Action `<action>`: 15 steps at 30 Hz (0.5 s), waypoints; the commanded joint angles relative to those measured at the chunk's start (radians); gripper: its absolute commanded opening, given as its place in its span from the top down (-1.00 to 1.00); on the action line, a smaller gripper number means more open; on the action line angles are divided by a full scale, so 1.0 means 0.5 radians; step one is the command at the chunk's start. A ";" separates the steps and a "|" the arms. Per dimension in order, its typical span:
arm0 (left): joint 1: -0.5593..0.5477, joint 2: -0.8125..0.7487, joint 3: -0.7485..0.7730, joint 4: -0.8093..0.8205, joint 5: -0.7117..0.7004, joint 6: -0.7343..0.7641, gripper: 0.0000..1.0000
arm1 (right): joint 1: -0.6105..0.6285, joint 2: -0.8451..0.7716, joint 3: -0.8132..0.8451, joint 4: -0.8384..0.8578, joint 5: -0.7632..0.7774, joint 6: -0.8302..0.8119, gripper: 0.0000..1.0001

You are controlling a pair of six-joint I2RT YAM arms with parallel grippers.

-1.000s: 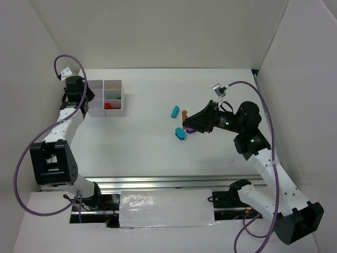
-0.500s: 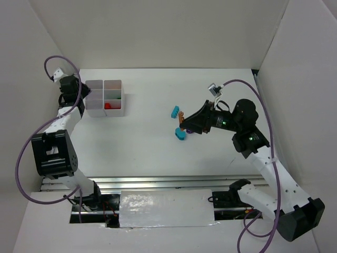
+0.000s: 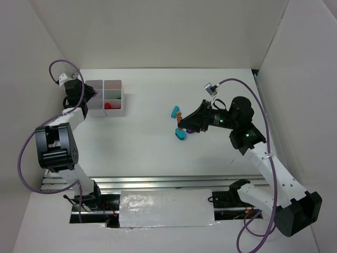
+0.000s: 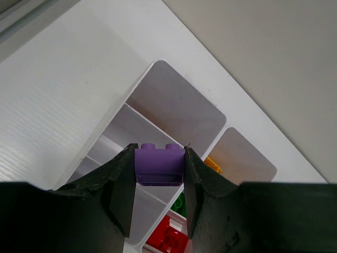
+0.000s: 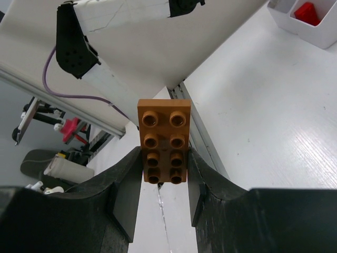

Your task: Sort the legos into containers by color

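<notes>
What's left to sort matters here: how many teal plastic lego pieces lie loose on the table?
2. One teal plastic lego piece lies just beyond the right gripper's tip, the other just nearer than it. More may hide under the arm.

The worktop [image 3: 147,153] was white and matte. White panels [image 3: 158,31] stood at its far side and at both other sides. Along its near edge ran a grooved metal rail [image 3: 158,183], and just before the rail lay a crinkled silvery sheet [image 3: 166,209]. Beyond the edge, the right wrist view showed a blurred red object [image 5: 70,129].
</notes>
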 commanded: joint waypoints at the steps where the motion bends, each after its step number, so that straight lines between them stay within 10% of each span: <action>1: 0.010 0.020 -0.027 0.206 0.047 -0.037 0.81 | 0.014 0.029 0.100 0.104 -0.057 0.019 1.00; 15: 0.019 0.124 -0.024 0.249 0.083 -0.050 0.35 | 0.014 0.057 0.097 0.147 -0.100 0.019 1.00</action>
